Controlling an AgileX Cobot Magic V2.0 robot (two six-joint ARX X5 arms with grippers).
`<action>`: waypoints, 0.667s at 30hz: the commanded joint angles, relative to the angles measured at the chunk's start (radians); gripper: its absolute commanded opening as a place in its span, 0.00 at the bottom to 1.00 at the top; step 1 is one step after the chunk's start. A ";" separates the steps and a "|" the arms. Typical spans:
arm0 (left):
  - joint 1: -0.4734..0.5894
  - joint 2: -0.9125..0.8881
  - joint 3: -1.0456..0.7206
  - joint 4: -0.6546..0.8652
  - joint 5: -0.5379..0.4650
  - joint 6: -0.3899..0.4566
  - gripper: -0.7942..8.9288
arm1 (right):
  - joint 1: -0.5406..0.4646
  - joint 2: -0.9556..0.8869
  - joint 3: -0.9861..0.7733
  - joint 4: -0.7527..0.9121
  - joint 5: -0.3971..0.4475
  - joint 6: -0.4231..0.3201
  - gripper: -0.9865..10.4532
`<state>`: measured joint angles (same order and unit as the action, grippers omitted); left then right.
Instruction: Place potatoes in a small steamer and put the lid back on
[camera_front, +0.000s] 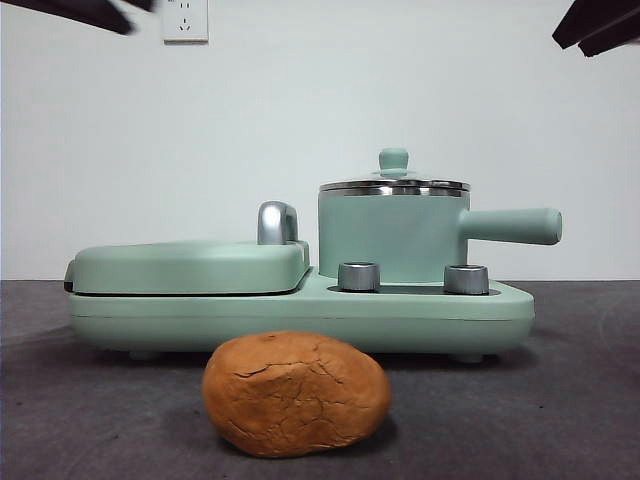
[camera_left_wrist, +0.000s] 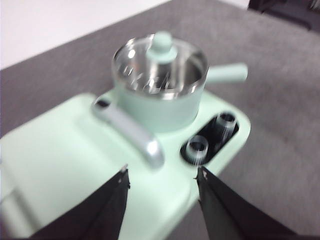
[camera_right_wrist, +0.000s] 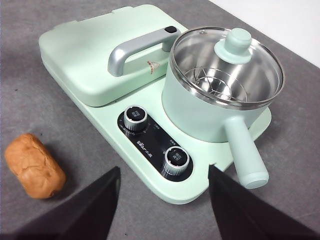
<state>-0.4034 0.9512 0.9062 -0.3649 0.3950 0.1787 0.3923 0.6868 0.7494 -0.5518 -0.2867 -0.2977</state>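
Note:
An orange-brown cracked bread roll (camera_front: 296, 393) (camera_right_wrist: 34, 165) lies on the dark table in front of the mint-green appliance. The small steamer (camera_front: 392, 237) (camera_right_wrist: 215, 107) (camera_left_wrist: 157, 102) stands on the appliance's right side, its straight handle pointing right. The glass lid (camera_front: 394, 183) (camera_right_wrist: 227, 62) (camera_left_wrist: 160, 67) with its green knob sits on the pot. My left gripper (camera_left_wrist: 161, 177) hangs open above the grill cover, short of the pot. My right gripper (camera_right_wrist: 164, 172) is open high up to the right of the appliance. Both arms show only as dark tips at the front view's top corners.
The flat grill cover (camera_front: 190, 267) (camera_right_wrist: 95, 55) with a chrome handle (camera_front: 277, 222) (camera_right_wrist: 137, 47) fills the appliance's left half. Two chrome dials (camera_front: 359, 276) (camera_front: 466, 279) face the front. A white wall with a socket (camera_front: 185, 20) stands behind.

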 joint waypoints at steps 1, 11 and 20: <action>-0.042 0.087 0.019 0.137 -0.013 -0.042 0.31 | 0.006 0.004 0.018 0.005 0.000 0.032 0.33; -0.133 0.396 0.111 0.452 -0.099 -0.068 0.32 | 0.005 0.005 0.018 0.006 0.000 0.032 0.33; -0.171 0.680 0.365 0.459 -0.099 -0.063 0.40 | 0.005 0.005 0.018 0.006 0.000 0.032 0.33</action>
<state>-0.5663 1.6077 1.2373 0.0826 0.2939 0.1150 0.3923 0.6868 0.7494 -0.5514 -0.2867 -0.2798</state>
